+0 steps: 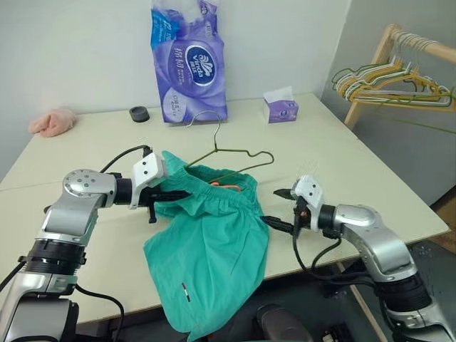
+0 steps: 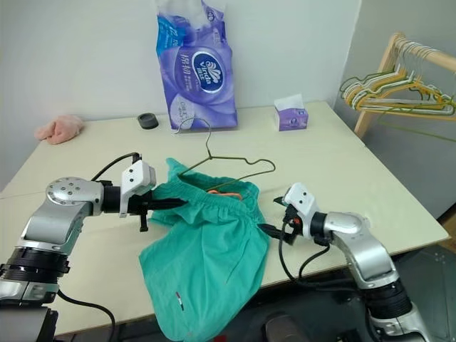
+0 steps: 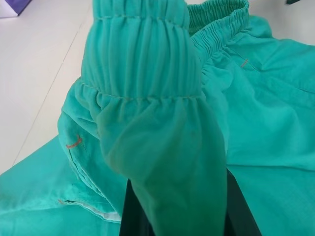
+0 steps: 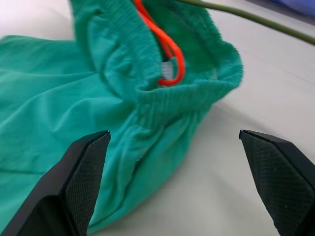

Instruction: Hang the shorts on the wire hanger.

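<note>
The left gripper (image 1: 178,194) is pinched on the waistband of the shorts (image 1: 214,256), which are draped over the table's (image 1: 342,171) near edge. The right gripper (image 1: 279,208) is spread wide just right of them. The wire hanger (image 1: 231,153) is tucked into the waistband's far side

A pale cream counter (image 1: 370,178) fills the middle of the room, set close to a plain white wall (image 1: 71,50) at the back. To the right, a greyer wall (image 1: 420,21) stands behind a light wooden rack (image 1: 370,64) carrying a bunch of yellow and green hangers (image 1: 388,85). Dark floor (image 1: 445,206) shows past the counter's right edge. The light is soft and even.
</note>
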Robot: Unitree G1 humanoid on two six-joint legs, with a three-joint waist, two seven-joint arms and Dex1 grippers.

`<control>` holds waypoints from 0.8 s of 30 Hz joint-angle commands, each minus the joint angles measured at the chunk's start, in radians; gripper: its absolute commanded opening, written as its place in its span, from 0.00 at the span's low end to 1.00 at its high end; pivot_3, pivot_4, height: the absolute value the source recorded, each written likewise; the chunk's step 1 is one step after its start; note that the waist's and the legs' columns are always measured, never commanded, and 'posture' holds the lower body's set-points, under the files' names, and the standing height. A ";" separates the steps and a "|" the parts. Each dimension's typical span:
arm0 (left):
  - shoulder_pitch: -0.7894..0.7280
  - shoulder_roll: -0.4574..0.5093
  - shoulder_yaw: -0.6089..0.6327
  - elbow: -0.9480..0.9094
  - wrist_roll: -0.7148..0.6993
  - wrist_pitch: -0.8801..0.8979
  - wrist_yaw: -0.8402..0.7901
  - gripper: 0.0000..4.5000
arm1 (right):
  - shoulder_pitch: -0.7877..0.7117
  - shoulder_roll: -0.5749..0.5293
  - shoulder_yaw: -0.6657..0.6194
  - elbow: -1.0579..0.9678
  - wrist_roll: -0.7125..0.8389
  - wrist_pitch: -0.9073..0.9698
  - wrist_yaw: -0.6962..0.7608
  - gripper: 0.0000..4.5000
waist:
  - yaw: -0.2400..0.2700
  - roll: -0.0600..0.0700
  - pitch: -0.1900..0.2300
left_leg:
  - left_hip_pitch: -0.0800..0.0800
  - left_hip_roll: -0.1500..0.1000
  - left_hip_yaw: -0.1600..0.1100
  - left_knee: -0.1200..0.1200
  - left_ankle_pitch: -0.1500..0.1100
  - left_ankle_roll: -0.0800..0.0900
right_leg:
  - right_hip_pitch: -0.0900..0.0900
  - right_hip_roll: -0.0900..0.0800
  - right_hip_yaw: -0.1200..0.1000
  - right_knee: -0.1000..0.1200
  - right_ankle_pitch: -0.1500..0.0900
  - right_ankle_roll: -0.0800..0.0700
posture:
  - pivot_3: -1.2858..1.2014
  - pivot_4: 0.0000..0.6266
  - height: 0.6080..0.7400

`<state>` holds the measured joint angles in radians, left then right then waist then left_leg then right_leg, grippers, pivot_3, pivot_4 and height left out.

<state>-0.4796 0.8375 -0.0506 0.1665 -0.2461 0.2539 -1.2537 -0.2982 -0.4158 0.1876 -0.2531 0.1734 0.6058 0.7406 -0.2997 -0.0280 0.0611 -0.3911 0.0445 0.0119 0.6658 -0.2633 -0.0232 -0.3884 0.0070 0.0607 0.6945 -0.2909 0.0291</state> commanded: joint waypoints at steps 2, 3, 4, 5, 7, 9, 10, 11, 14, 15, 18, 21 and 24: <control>-0.006 0.016 0.038 -0.044 -0.022 0.006 0.006 0.00 | -0.023 0.036 0.032 -0.009 0.025 0.052 -0.020 0.99 | -0.001 0.000 0.000 | 0.000 0.000 0.000 0.000 0.000 0.000 | 0.000 0.000 0.000 0.000 0.000 0.000 | 0.41 0.00 1.00; -0.007 0.015 0.038 -0.044 -0.022 0.007 0.007 0.00 | -0.025 0.046 0.044 0.001 0.026 0.057 -0.023 0.99 | -0.002 0.000 0.000 | 0.000 0.000 0.000 0.000 0.000 0.000 | 0.000 0.000 0.000 0.000 0.000 0.000 | 0.41 0.00 1.00; -0.007 0.014 0.038 -0.044 -0.022 0.007 0.009 0.00 | -0.027 0.058 0.054 0.012 0.024 0.061 -0.030 0.99 | -0.002 0.000 0.000 | 0.000 0.000 0.000 0.000 0.000 0.000 | 0.000 0.000 0.000 0.000 0.000 0.000 | 0.41 0.00 1.00; -0.007 0.013 0.038 -0.044 -0.022 0.008 0.009 0.00 | -0.029 0.065 0.059 0.020 0.020 0.061 -0.035 0.99 | -0.002 0.000 0.000 | 0.000 0.000 0.000 0.000 0.000 0.000 | 0.000 0.000 0.000 0.000 0.000 0.000 | 0.41 0.00 1.00; -0.007 0.012 0.039 -0.045 -0.024 0.009 0.012 0.00 | -0.043 0.101 0.071 0.062 0.008 0.064 -0.063 0.99 | -0.003 0.000 0.000 | 0.000 0.000 0.000 0.000 0.000 0.000 | 0.000 0.000 0.000 0.000 0.000 0.000 | 0.41 0.00 1.00; -0.005 0.012 0.042 -0.049 -0.027 0.011 0.015 0.00 | -0.056 0.137 0.077 0.112 -0.004 0.063 -0.096 0.99 | -0.003 0.000 0.000 | 0.000 0.000 0.000 0.000 0.000 0.000 | 0.000 0.000 0.000 0.000 0.000 0.000 | 0.41 0.00 1.00; -0.004 0.012 0.043 -0.051 -0.028 0.012 0.016 0.00 | -0.060 0.147 0.078 0.128 -0.008 0.060 -0.107 0.99 | -0.003 0.000 0.000 | 0.000 0.000 0.000 0.000 0.000 0.000 | 0.000 0.000 0.000 0.000 0.000 0.000 | 0.41 0.00 1.00; -0.004 0.011 0.044 -0.053 -0.029 0.014 0.018 0.00 | -0.064 0.153 0.077 0.148 -0.018 0.052 -0.122 0.99 | -0.003 0.000 0.000 | 0.000 0.000 -0.001 0.000 0.000 0.000 | 0.000 0.000 0.000 0.000 0.000 0.000 | 0.42 0.00 1.00; 0.001 0.013 0.051 -0.058 -0.033 0.018 0.027 0.00 | -0.073 0.176 0.062 0.206 -0.050 -0.001 -0.181 0.78 | -0.001 -0.001 -0.001 | 0.000 0.000 -0.001 0.000 0.000 0.000 | 0.000 0.000 0.000 0.000 0.000 0.000 | 0.42 0.00 1.00; 0.003 0.014 0.053 -0.059 -0.035 0.019 0.030 0.00 | -0.074 0.177 0.062 0.213 -0.059 -0.023 -0.187 0.70 | -0.001 -0.001 -0.001 | -0.001 0.000 -0.001 0.000 0.000 0.000 | 0.000 0.000 0.000 0.000 0.000 0.000 | 0.42 0.00 1.00; 0.007 0.015 0.064 -0.065 -0.042 0.025 0.035 0.00 | -0.072 0.175 0.048 0.221 -0.057 -0.061 -0.192 0.47 | -0.001 -0.001 0.000 | -0.001 0.000 -0.001 0.000 0.000 0.000 | 0.000 0.000 0.000 0.000 0.000 0.000 | 0.42 0.00 1.00; 0.012 0.017 0.080 -0.081 -0.063 0.046 0.036 0.00 | -0.070 0.153 0.021 0.223 -0.038 -0.084 -0.166 0.23 | -0.001 -0.001 -0.001 | -0.001 0.000 -0.001 0.000 0.000 0.000 | 0.000 0.000 -0.001 0.000 0.000 0.000 | 0.42 0.00 1.00; 0.013 0.021 0.110 -0.115 -0.118 0.108 0.026 0.00 | -0.066 0.126 -0.015 0.228 -0.012 -0.104 -0.140 0.00 | -0.001 -0.001 -0.001 | -0.001 0.000 -0.001 0.000 0.000 0.000 | 0.000 0.000 -0.001 0.000 0.000 0.000 | 0.42 0.00 1.00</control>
<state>-0.4564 0.8373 0.0034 0.1021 -0.3148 0.3342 -1.2301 -0.3491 -0.2741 0.2210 -0.0142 0.1407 0.5260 0.5907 -0.3008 -0.0287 0.0605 -0.3917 0.0447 0.0109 0.6656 -0.2633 -0.0232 -0.3887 0.0071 0.0601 0.6944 -0.2909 0.0290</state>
